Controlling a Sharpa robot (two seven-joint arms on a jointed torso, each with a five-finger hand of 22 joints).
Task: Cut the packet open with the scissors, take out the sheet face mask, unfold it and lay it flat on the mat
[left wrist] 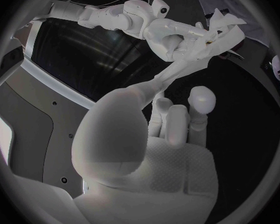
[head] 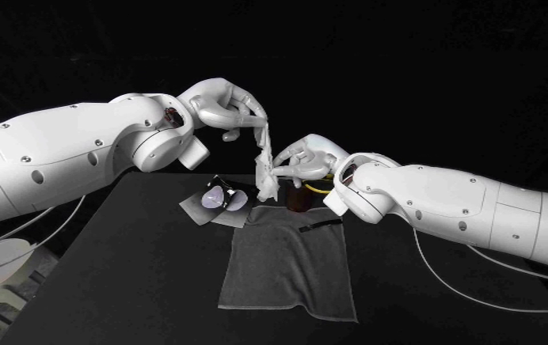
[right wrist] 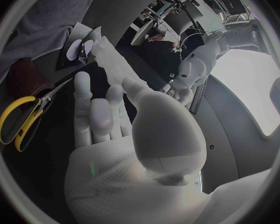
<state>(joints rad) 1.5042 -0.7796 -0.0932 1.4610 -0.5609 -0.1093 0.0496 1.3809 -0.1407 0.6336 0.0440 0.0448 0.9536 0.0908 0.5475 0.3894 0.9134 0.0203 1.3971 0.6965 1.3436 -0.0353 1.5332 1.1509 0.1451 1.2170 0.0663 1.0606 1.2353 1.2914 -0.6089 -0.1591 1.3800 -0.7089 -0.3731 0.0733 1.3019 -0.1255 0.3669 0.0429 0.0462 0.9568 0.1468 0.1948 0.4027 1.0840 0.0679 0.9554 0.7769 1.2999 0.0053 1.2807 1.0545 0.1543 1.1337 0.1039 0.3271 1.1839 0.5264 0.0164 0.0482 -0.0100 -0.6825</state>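
The white sheet mask [head: 266, 163] hangs, still partly folded, in the air above the far end of the grey mat [head: 286, 262]. My left hand [head: 225, 106] pinches its top edge, raised high. Lower and to the right, my right hand [head: 304, 157] pinches the mask's side. The left wrist view shows the mask [left wrist: 205, 47] stretched from my left hand [left wrist: 171, 129] to the right hand [left wrist: 172, 39]. In the right wrist view the mask [right wrist: 112, 64] rises from the fingers of my right hand [right wrist: 124, 129]. The opened packet [head: 212, 199] lies left of the mat. The yellow-handled scissors [right wrist: 22, 122] lie under the right hand.
A dark brown cup [head: 302, 198] stands at the mat's far right corner, with the scissors' yellow handle [head: 320, 190] beside it. A small dark strip [head: 321, 225] lies on the mat's far edge. The packet [right wrist: 74, 50] lies left of the cup [right wrist: 25, 77].
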